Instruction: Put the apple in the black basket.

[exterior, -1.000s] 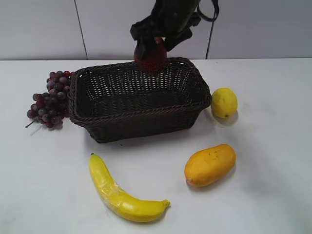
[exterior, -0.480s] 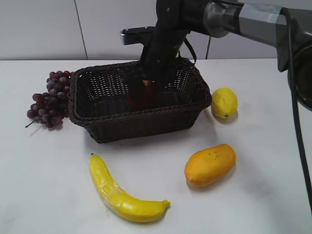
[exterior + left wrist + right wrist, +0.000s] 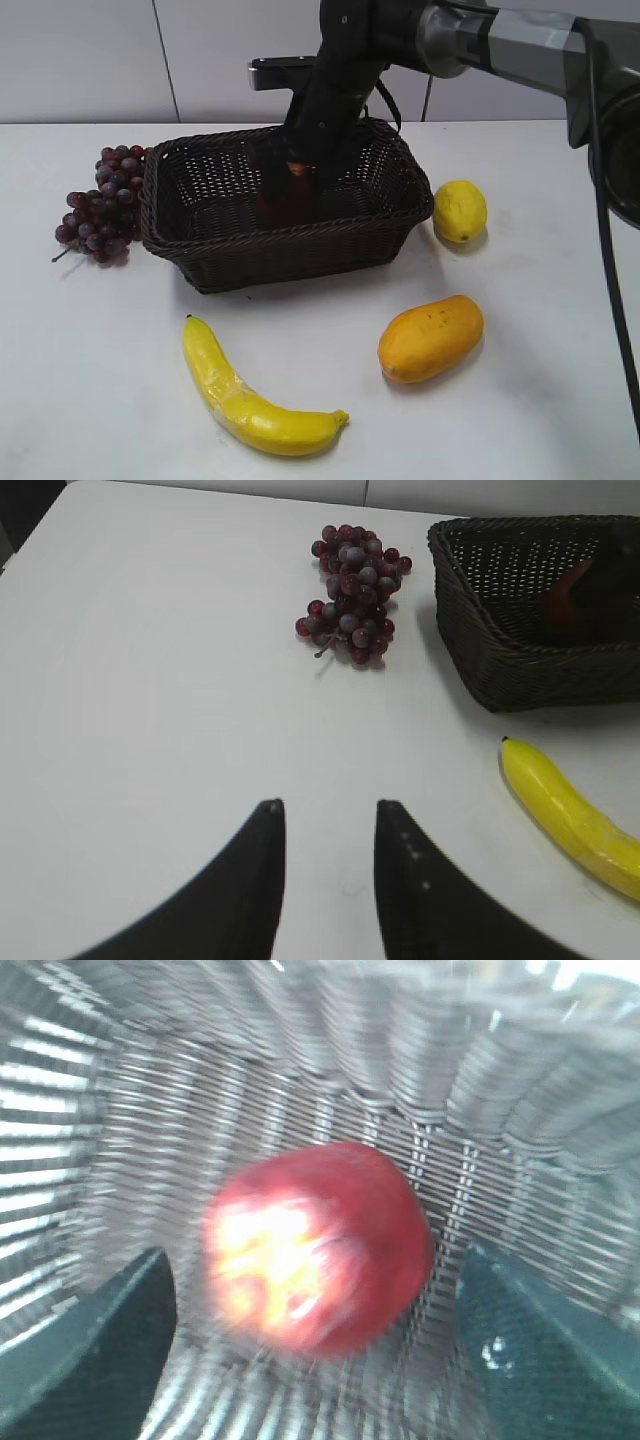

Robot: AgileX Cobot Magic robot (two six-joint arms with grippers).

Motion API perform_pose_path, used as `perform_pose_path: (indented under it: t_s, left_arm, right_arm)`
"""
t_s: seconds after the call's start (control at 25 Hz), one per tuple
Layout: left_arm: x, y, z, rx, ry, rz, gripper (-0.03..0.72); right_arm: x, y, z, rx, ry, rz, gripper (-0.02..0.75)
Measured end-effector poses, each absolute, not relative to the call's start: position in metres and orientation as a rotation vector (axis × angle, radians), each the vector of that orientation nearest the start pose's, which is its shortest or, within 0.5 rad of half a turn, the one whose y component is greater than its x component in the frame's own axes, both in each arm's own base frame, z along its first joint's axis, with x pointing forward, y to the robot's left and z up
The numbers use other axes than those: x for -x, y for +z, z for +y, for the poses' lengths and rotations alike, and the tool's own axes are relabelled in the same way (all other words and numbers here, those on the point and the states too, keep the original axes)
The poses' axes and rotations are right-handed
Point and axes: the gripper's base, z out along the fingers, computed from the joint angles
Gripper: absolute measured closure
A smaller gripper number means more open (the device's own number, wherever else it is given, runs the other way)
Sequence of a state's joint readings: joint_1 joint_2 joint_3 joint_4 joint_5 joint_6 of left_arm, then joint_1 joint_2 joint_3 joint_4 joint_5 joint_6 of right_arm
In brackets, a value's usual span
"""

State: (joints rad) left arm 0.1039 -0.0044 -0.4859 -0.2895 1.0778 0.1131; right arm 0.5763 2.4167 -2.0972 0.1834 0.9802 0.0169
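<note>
Nearly done: apple (image 3: 318, 1245) down inside the basket (image 3: 290, 250), lying on the woven floor near the middle. Right gripper (image 3: 315, 1335) parted wide around it — jaws clear of the fruit on both sides, though blur in the wrist view makes a light touch hard to rule out. Left to do, probably: lift the arm out. Left gripper (image 3: 328, 880) idle over bare worktop (image 3: 90, 380), jaws open, holding nothing. White worktop, matte; grey panelled wall behind. Grapes (image 3: 100, 205) beside the basket; lemon (image 3: 460, 210), mango (image 3: 431, 337), banana (image 3: 250, 395) apart.

Dark red apple (image 3: 288, 198) inside black wicker basket (image 3: 230, 250).
</note>
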Motion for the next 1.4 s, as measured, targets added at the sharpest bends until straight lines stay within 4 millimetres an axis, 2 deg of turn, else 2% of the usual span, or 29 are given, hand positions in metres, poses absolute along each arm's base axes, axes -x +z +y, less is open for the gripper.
perform_pose_path:
  t_s: [0.08,0.2,0.36,0.56,0.68,0.8,0.96,1.2,1.4]
  left_arm:
    - [0.004,0.275,-0.023,-0.024,-0.213,2.043,0.454]
    - [0.004,0.275,-0.023,-0.024,-0.213,2.043,0.454]
    - [0.004,0.275,-0.023,-0.024,-0.213,2.043,0.454]
    - [0.004,0.275,-0.023,-0.024,-0.213,2.043,0.454]
    - [0.004,0.275,-0.023,-0.024,-0.213,2.043,0.454]
    - [0.004,0.275,-0.023,-0.024,-0.213,2.043,0.454]
    - [0.004,0.275,-0.023,-0.024,-0.213,2.043,0.454]
    - [0.004,0.275,-0.023,-0.024,-0.213,2.043,0.454]
    - [0.004,0.275,-0.023,-0.024,-0.213,2.043,0.454]
  right_arm:
    - [-0.428,0.166,0.295,0.681,0.385,2.738,0.096]
    - [-0.429,0.181,0.296,0.692,0.39,2.73,0.078]
    - [-0.431,0.218,0.296,0.72,0.378,2.698,0.073]
    - [-0.44,0.281,0.289,0.656,0.342,2.513,0.076]
    - [-0.445,0.302,0.277,0.595,0.357,2.464,0.09]
    - [-0.455,0.311,0.254,0.524,0.347,2.459,0.109]
    - [-0.474,0.317,0.211,0.407,0.328,2.465,0.125]
    - [-0.498,0.327,0.131,0.202,0.276,2.463,0.139]
    - [-0.509,0.321,0.071,0.047,0.244,2.492,0.143]
